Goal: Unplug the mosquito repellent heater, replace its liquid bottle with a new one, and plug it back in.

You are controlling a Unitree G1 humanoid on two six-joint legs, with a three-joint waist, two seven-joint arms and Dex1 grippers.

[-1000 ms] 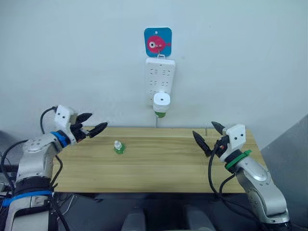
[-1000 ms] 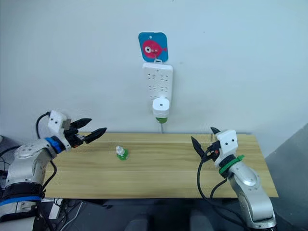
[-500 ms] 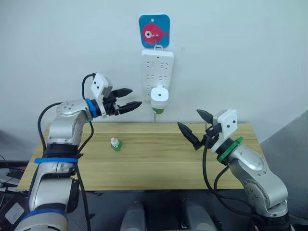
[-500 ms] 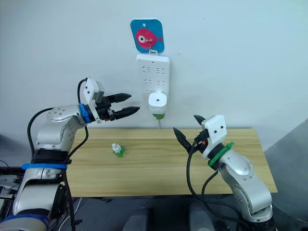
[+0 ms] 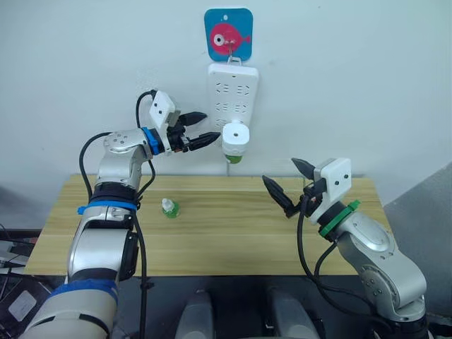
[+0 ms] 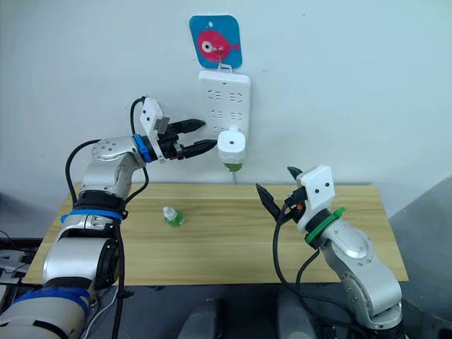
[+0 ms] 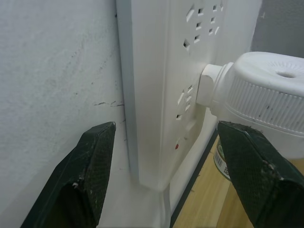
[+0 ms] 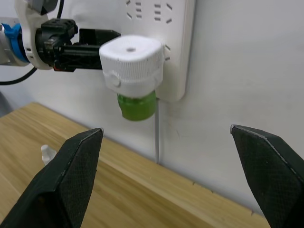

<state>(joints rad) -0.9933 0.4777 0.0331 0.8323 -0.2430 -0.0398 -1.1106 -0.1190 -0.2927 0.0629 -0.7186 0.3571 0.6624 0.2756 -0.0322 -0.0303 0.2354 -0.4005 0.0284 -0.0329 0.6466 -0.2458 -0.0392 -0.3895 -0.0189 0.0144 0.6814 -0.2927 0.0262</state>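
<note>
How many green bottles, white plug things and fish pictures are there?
Green bottles: 2, one under the heater, its liquid bottle, and the new one on the table.
White plug things: 2, the heater and the power strip.
Fish pictures: 1, the fish sign.
Total: 5.

Head stereo pair: both eyes look forward and down from above the wooden table [image 5: 233, 233], facing the wall and power strip [image 5: 232, 92] at mid distance. Left wrist view: very near the strip, looking along the wall. Right wrist view: farther off, facing the wall. All views share the mosquito repellent heater [image 8: 133, 64].
</note>
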